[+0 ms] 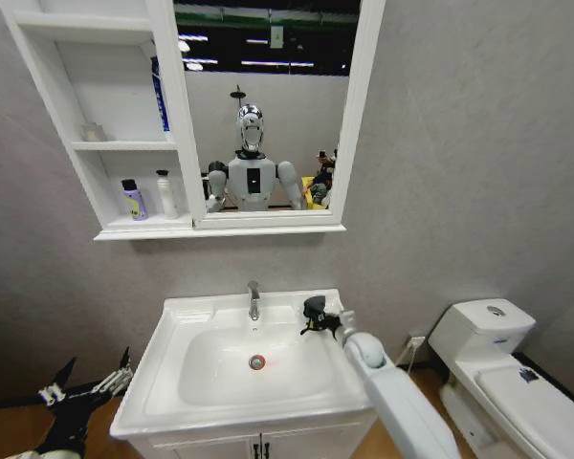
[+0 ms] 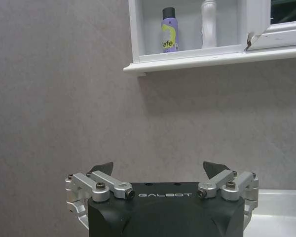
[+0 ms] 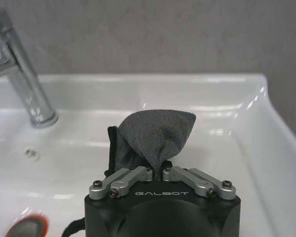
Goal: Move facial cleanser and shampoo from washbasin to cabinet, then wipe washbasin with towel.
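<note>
The right gripper (image 3: pixel 159 170) pinches a small dark grey towel (image 3: pixel 153 136), jaws closed on the cloth so that it bunches up above the fingers, over the far right part of the white washbasin (image 1: pixel 172 382), just right of the chrome tap (image 1: pixel 253 300). The metal drain (image 1: pixel 257 362) sits at the middle of the bowl. The left gripper (image 1: pixel 86 390) hangs low at the near left, beside the basin, its fingers spread wide and holding nothing. On the wall above, the cabinet (image 1: pixel 124 229) carries a purple bottle (image 1: pixel 133 201) and a white bottle (image 1: pixel 165 194) side by side in its lowest compartment, left of the mirror (image 1: pixel 268 105).
</note>
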You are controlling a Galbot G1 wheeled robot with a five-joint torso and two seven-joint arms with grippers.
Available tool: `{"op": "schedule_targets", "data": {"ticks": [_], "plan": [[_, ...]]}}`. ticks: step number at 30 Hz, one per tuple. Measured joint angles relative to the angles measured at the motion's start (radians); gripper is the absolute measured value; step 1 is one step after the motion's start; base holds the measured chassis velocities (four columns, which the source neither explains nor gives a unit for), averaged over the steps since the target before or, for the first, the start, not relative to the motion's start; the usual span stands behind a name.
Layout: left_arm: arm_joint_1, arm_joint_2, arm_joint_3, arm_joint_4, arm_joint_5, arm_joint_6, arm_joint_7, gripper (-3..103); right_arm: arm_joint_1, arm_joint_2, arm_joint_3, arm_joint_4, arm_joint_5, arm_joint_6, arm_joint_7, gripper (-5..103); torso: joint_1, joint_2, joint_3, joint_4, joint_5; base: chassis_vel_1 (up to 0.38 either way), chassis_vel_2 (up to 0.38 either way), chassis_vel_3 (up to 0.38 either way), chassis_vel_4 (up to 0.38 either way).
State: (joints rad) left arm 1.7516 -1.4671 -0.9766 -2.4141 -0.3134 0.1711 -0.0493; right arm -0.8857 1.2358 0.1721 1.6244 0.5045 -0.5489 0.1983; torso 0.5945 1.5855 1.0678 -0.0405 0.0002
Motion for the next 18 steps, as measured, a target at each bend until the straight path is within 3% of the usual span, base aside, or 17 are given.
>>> {"op": "schedule_targets", "data": {"ticks": [2,6,18], "plan": [[0.0,0.0,0.0,0.0,0.0,0.0,0.0,100,-0.065,0.028,-0.021,0.063,0.017,-0.032,0.088,4,0.0,0.0,0.0,0.0003,-0.0003,0.0,0.0,0.0,0.0],[0.0,0.0,0.0,0.0,0.0,0.0,0.0,100,-0.091,0.054,-0.02,0.051,0.007,-0.034,0.127,4,0.0,0.0,0.0,0.0008,-0.0003,0.0,0.0,0.0,0.0],[0.0,0.0,0.0,0.0,0.0,0.0,0.0,100,-0.062,0.058,0.025,-0.074,0.012,-0.013,0.041,4,0.0,0.0,0.0,0.0006,-0.0002,0.0,0.0,0.0,0.0]]}}
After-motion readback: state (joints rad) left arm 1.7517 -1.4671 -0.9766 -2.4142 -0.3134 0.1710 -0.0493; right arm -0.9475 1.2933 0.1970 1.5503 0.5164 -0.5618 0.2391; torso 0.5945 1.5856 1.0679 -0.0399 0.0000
